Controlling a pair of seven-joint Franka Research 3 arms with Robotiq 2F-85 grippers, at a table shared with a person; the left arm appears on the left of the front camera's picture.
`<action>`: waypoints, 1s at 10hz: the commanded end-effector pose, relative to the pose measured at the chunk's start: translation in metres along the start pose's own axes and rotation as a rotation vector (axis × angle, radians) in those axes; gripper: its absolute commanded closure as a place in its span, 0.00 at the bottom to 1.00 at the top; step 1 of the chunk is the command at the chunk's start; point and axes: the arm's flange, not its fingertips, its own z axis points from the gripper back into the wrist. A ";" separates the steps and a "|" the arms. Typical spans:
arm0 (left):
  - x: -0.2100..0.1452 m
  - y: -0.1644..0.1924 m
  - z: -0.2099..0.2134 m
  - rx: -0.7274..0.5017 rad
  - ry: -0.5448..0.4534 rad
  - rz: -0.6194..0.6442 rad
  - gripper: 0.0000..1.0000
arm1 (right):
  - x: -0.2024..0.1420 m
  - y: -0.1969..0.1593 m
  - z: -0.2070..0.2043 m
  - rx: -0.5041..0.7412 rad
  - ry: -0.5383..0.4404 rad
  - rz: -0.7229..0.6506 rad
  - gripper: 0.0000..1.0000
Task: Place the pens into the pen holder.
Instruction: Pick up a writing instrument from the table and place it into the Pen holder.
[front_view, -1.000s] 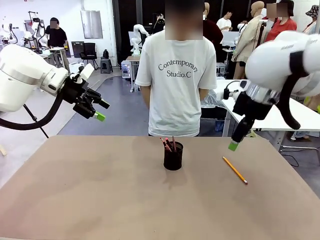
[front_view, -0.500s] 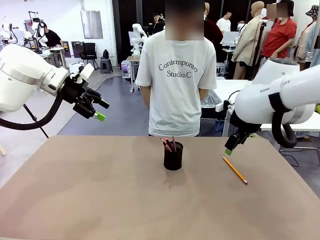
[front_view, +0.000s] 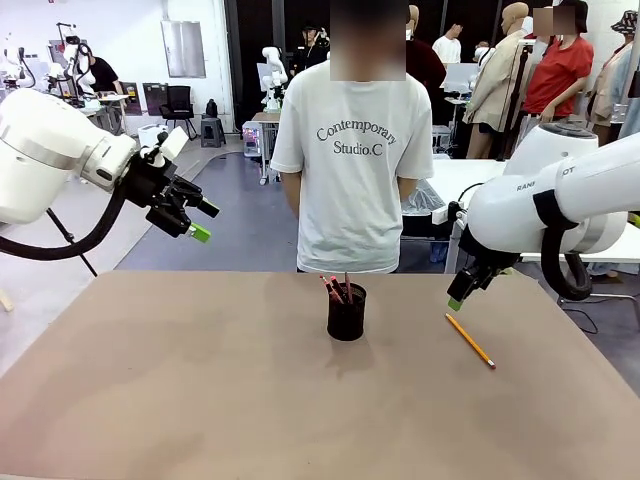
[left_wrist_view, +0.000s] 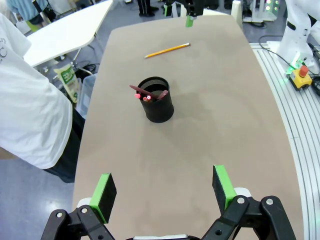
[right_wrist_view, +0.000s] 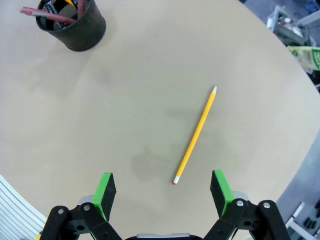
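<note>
- Pencil-to-claw relation first: found the yellow-orange pencil flat on the desk, right of centre in the front view, just below and slightly right of the right claw. Near it, but not touched.
- Through the right wrist view, saw the same pencil just ahead of the right claw, within the span of the two green pads. Eraser end lay nearest the claw, sharpened tip toward the upper right of the frame.
- Read the long axis as a slant running mostly away from the claw, so roughly crosswise to the closing line of the pads. Judged this to suit a pinch on the shaft after a short reach forward and down.
- Held wide and empty: the right claw, with nothing between its pads.
- Held wide and empty too: the left claw, high at the left of the front view and well apart from the pencil. Judged the right arm much the nearer.
- Noted the pen holder upright at desk centre, well left of the pencil, with a dark pen and a reddish-brown pen leaning inside.
- Against a second earlier: found the right arm lowered and drawn in, and its claw slightly closer to the pencil. Hardly any change in the last half-second. Left arm, holder and pencil unmoved.
</note>
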 end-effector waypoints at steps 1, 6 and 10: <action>0.002 -0.002 0.002 -0.003 0.013 0.011 0.00 | 0.000 -0.001 -0.001 0.001 0.001 -0.003 0.00; 0.002 -0.002 0.002 -0.003 0.013 0.011 0.00 | 0.051 -0.011 -0.075 -0.043 0.264 -0.076 0.00; 0.002 -0.002 0.002 -0.003 0.013 0.011 0.00 | 0.070 -0.033 -0.120 -0.011 0.337 -0.175 0.00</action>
